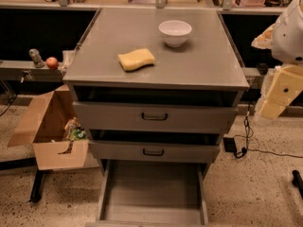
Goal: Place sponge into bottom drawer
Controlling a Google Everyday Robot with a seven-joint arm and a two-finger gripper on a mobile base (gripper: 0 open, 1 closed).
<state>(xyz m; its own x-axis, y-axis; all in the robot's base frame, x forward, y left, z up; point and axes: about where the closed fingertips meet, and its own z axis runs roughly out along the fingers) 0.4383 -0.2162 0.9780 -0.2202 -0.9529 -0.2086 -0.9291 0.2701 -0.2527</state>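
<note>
Your gripper (278, 97) is hanging off the cabinet's (208, 63) right side, open and empty. The sponge (136, 59) is lying just left of the middle, long axis crosswise.

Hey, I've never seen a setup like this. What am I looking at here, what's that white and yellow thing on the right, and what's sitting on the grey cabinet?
This is one picture from a single camera looking down at the front of a grey cabinet. The white and yellow shape at the right edge is a robot's arm ending in its gripper, which hangs beside the cabinet, touching nothing. On the cabinet top lie a pale-yellow sponge and, farther back, a white bowl. The bottom drawer is pulled far out and looks empty; the sponge is meant to go there. A cardboard box sits on the floor at the left.
</note>
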